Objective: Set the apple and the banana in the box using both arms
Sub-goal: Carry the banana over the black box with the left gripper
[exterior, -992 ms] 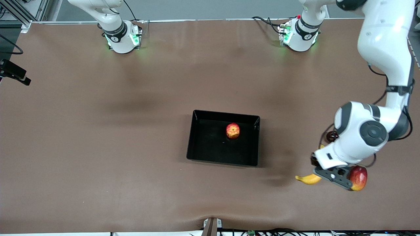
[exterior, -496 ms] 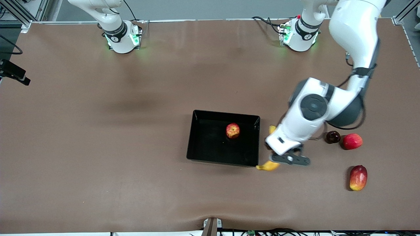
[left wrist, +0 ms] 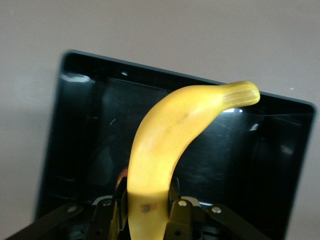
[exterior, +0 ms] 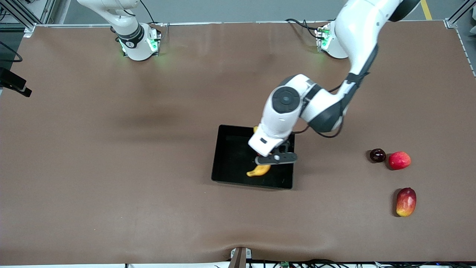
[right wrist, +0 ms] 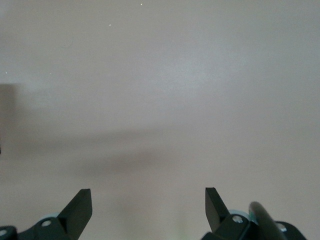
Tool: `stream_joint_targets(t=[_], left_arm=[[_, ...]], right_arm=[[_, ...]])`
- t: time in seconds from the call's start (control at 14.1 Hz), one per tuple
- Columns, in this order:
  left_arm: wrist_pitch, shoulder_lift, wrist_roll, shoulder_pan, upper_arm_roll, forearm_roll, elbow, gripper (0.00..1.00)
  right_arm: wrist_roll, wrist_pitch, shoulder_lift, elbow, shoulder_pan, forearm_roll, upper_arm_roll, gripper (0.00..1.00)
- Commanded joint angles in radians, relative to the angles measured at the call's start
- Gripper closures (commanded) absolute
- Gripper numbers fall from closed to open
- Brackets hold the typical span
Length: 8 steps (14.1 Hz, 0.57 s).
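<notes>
A: Red and yellow, the mango-like fruit (exterior: 406, 201) lies nearest the front camera, toward the left arm's end of the table. A little farther sit a pinkish-red fruit (exterior: 399, 160) and, just beside it, a small dark fruit (exterior: 378, 155).

B: And the banana (left wrist: 170, 145)?

A: Pinched in the left gripper (exterior: 275, 158), fingers closed around its middle, over the black box (exterior: 217, 156) at mid-table.

B: The apple?

A: Hidden; only a reddish sliver shows beside the banana in the left wrist view.

B: The right gripper (right wrist: 148, 207)?

A: Waiting, jaws spread wide over bare brown table (exterior: 111, 167).
</notes>
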Motion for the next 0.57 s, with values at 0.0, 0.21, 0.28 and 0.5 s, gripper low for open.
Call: stream_joint_targets(t=[0.0, 0.21, 0.28, 0.5], left_arm=[[0.043, 0.043, -0.053, -0.062, 0.040, 0.010, 0.049, 1.00], [0.075, 0.070, -0.070, -0.151, 0.120, 0.009, 0.049, 1.00], [0.093, 0.082, -0.072, -0.166, 0.131, 0.009, 0.051, 1.00], [0.124, 0.118, -0.079, -0.179, 0.134, 0.013, 0.049, 1.00]], right_arm=[[-0.016, -0.014, 0.011, 0.019, -0.025, 0.023, 0.011, 0.00], [-0.016, -0.014, 0.011, 0.019, -0.030, 0.023, 0.011, 0.00], [-0.016, -0.014, 0.012, 0.019, -0.030, 0.023, 0.011, 0.00], [-0.016, -0.014, 0.012, 0.019, -0.030, 0.025, 0.011, 0.00]])
